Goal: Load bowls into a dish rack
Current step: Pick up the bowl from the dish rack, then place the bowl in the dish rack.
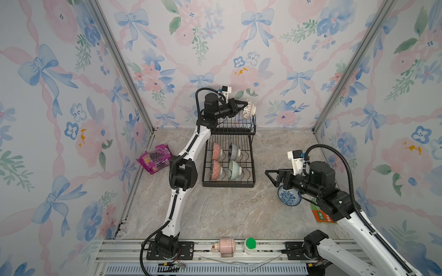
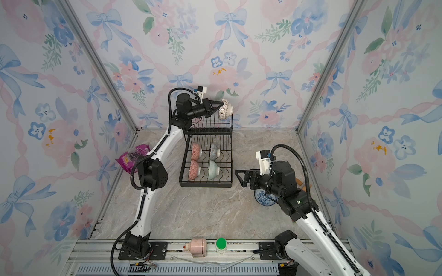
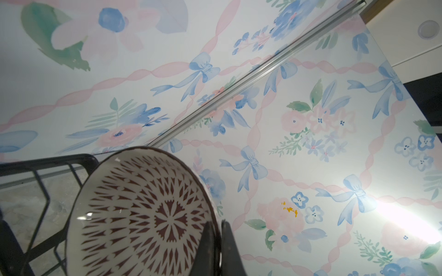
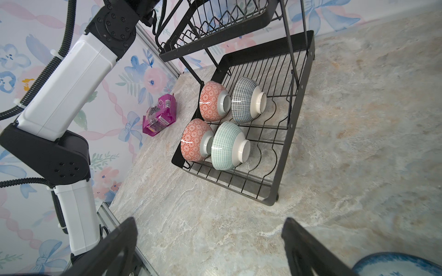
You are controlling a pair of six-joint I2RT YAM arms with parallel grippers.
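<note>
The counter (image 1: 215, 210) is grey stone. The black dish rack (image 1: 229, 184) stands at the back of it, with a big low tier and a small high tier. Four bowls stand on their sides in the low tier: two red bowls (image 1: 216, 151), a dark striped bowl (image 1: 234, 150) and a green bowl (image 1: 234, 170). A blue flower bowl (image 1: 289, 197) sits on the counter under the right arm. The left claw (image 1: 246, 103) pinches the rim of a white patterned bowl (image 1: 249, 109), up over the high tier. The right claw (image 1: 270, 178) is spread wide and holds nothing.
</note>
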